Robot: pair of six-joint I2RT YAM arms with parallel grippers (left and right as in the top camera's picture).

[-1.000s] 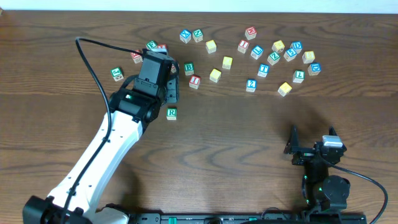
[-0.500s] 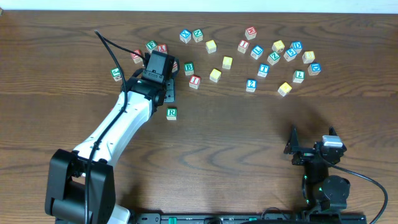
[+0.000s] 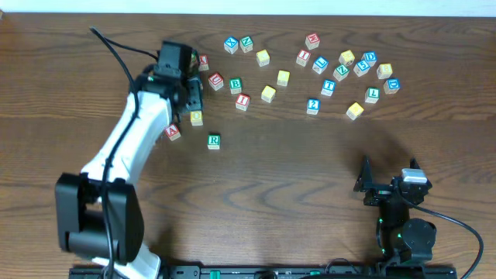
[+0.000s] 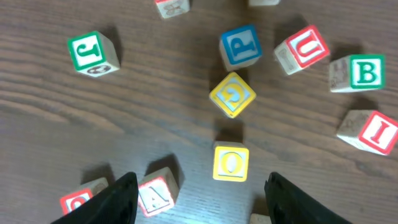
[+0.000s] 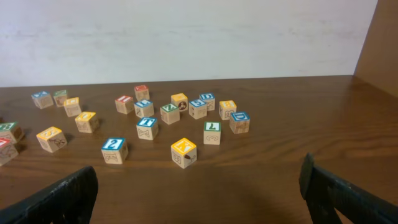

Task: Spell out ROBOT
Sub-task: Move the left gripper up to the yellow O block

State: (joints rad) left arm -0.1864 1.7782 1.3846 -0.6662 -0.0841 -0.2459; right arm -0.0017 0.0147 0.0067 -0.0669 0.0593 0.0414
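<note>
The green R cube (image 3: 214, 141) sits alone below the scatter. To its upper left lies a yellow O cube (image 3: 197, 117), which the left wrist view shows as the yellow O cube (image 4: 231, 162), flat on the table ahead of the fingers. The green B cube (image 3: 235, 85) (image 4: 357, 71) lies to the right and the blue T cube (image 3: 328, 87) further right. My left gripper (image 3: 192, 94) (image 4: 200, 185) hovers open over this cluster, holding nothing. My right gripper (image 3: 387, 173) (image 5: 199, 190) rests open at the front right, far from the cubes.
A red A cube (image 4: 158, 190) lies just inside my left finger (image 4: 121, 199). A second yellow cube (image 4: 232, 94), blue P (image 4: 240, 45), red U (image 4: 303, 50), red I (image 4: 371, 130) and green J (image 4: 93, 53) surround the O. Several more cubes (image 3: 355, 111) lie at the back right.
My left arm has moved down and to the left. The yellow O cube and the red A cube now show where the arm had covered the table. The right arm has not moved.
</note>
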